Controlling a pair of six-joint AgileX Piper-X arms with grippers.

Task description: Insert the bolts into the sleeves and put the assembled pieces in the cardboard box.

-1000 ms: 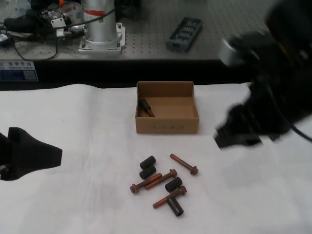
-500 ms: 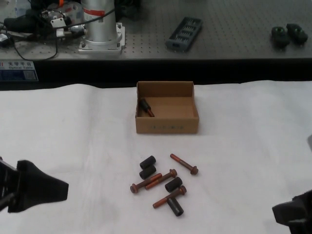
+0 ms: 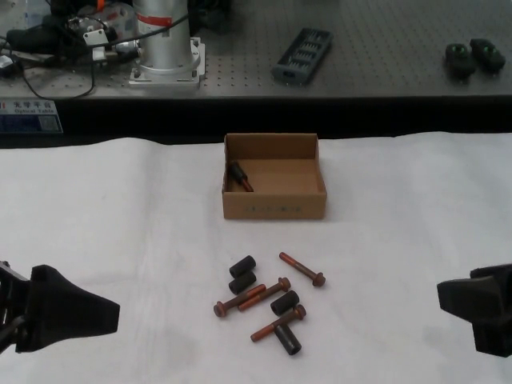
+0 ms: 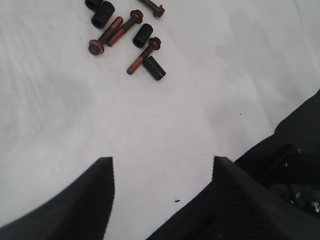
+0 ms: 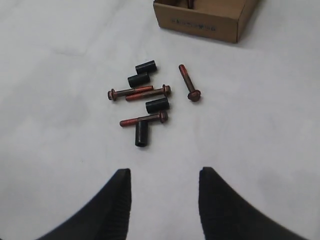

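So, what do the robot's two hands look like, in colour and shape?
Both are matte black. The left hand has two broad, flat fingers that narrow to blunt, slightly rounded tips, and their surface has a fine woven texture. The right hand has the same kind of pair, also black and finely textured.

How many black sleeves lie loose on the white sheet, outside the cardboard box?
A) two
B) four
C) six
B: four sleeves lie among the bolts on the white sheet, on the arms' side of the cardboard box. The high view gives the same count.
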